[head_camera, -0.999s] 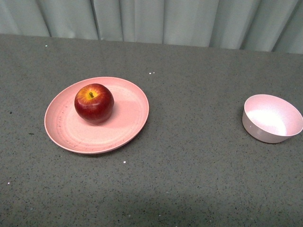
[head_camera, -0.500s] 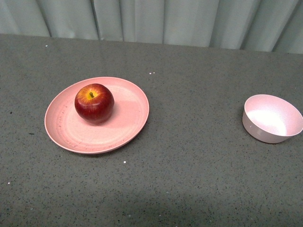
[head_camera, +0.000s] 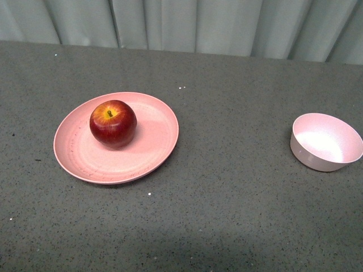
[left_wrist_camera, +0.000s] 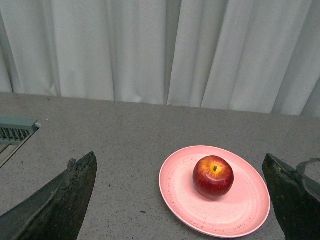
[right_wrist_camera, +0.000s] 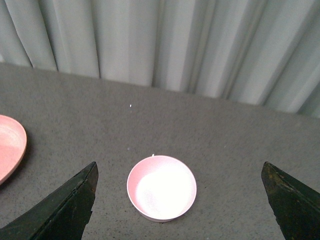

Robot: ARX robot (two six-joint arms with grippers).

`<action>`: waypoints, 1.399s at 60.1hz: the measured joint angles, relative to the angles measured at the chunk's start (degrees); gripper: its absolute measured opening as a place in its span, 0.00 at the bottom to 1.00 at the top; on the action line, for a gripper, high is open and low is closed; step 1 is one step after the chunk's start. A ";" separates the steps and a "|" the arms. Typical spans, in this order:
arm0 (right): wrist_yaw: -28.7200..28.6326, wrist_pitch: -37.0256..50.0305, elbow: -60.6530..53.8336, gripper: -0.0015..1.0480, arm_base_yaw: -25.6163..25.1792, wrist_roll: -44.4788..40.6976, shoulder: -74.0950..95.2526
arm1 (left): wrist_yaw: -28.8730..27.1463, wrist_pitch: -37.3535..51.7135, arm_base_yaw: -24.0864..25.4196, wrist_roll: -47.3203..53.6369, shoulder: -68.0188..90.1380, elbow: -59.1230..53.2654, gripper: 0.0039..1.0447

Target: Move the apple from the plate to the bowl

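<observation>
The task stands at its very first step, as I judge it; nothing is grasped, and the apple (head_camera: pixel 113 123) sits on the plate (head_camera: pixel 79 153), stem up, a little off the plate's middle. The left hand (left_wrist_camera: pixel 177 159) is spread wide and empty; the apple lies ahead of it and lower, within the span of its open fingers and well apart from both. The right hand (right_wrist_camera: pixel 178 167) is spread wide and empty too; the bowl (head_camera: pixel 326 161) lies ahead of it, midway between its fingers, with nothing inside; the plate's edge shows far off on the side toward the left hand. Neither hand shows in the front view.

The next move is the right hand's, to the bowl; the apple falls most naturally to the left hand: go forward and down until the fingers straddle the apple, then close across its widest part, since the skin is glossy and round and an off-centre grip would likely slip; then lift clear of the rim and carry across the table (head_camera: pixel 238 170) toward the right hand's side. The bowl is about half again as wide as the apple, so the release wants centring.

Counted: one apple; one plate; one bowl; two hands.
</observation>
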 joint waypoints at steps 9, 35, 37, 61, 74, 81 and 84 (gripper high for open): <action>-1.18 0.48 9.66 0.91 0.46 0.61 25.24 | 0.00 0.00 0.00 0.00 0.00 0.00 0.94; 0.35 -8.59 33.48 0.91 3.41 -0.98 61.33 | 0.00 0.00 0.00 -0.02 0.00 0.00 0.94; 0.50 -9.42 34.91 0.91 3.54 -1.05 62.95 | 0.00 0.00 0.00 0.00 0.00 0.00 0.94; -2.58 -12.90 40.44 0.47 4.24 -1.81 68.39 | 0.02 0.00 0.00 0.00 0.00 0.00 0.94; -2.56 -13.84 40.70 0.18 4.24 -2.25 68.39 | 0.00 0.00 0.00 -0.02 0.00 0.00 0.94; -1.51 -14.29 41.00 0.01 4.42 -4.24 68.00 | 0.02 0.00 0.00 -0.02 0.00 0.00 0.94; -0.98 -14.69 41.33 0.01 4.59 -4.74 67.49 | 0.00 0.00 0.00 -0.02 0.00 0.00 0.94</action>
